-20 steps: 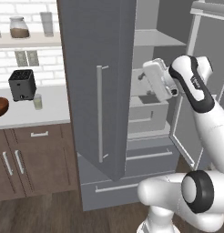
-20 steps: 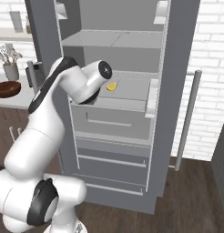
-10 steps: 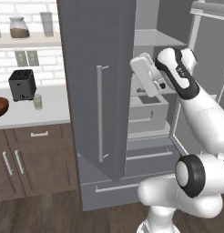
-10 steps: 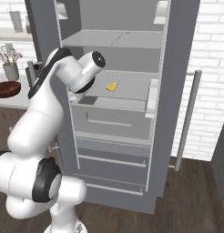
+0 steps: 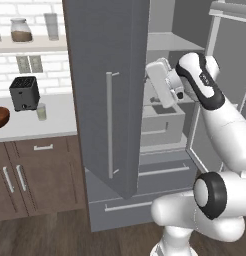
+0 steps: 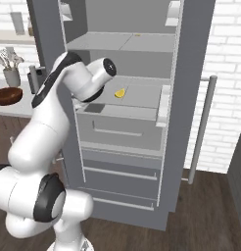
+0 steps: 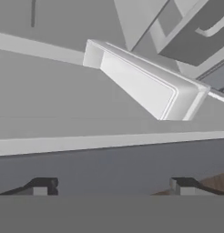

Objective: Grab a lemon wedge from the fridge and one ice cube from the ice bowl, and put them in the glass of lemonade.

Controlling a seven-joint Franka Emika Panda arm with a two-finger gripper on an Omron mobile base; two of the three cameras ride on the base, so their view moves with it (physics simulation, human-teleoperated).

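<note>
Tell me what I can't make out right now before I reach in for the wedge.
- Lemon wedge: too small in the right base view to judge its lie.
- Bowl: cut off by the left base view's left edge; ice unseen.
- Fingers: only tips visible in the hand view; wedge not in it.

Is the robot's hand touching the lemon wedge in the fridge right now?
Apart. In the right base view the lemon wedge lies alone on the fridge shelf, bare shelf all around it; in the hand view the open hand holds nothing.
</note>
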